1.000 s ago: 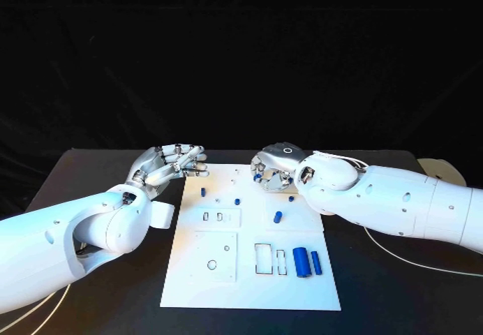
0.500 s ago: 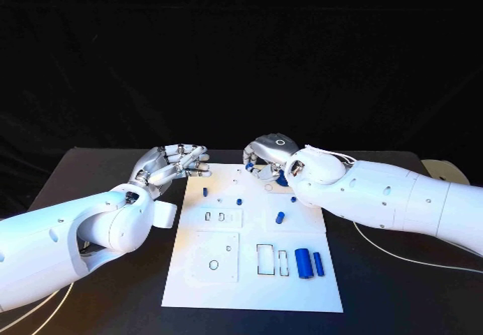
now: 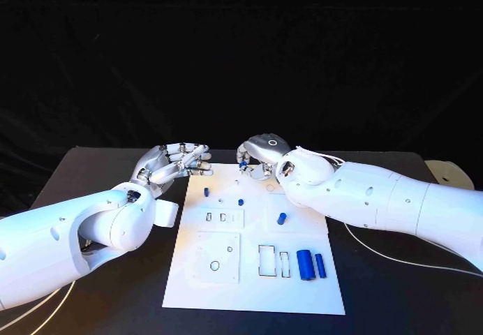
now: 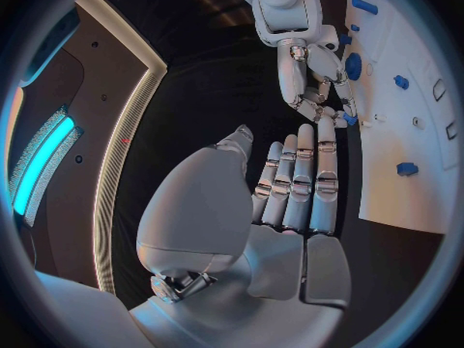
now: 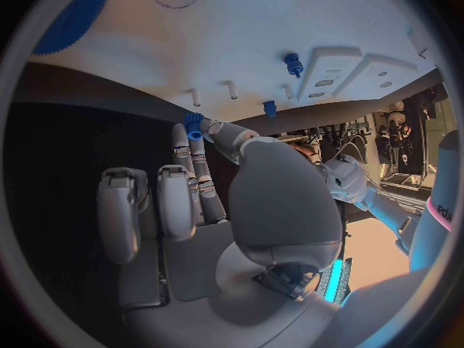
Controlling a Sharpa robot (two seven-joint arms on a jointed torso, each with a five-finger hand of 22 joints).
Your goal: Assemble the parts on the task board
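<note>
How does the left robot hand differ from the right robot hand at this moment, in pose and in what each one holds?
The right robot hand pinches a small blue part at its fingertips, while the left robot hand holds nothing. The right robot hand reaches over the far end of the task board; the left robot hand stays beside the board's far left corner, over the black table. Both are silver, on white arms.

White task board [image 3: 252, 279], seemingly blue parts [image 3: 304, 264]

Head camera looks down; wrist cameras sit close behind, seemingly sharing the task board's [image 3: 252, 237] far edge.
</note>
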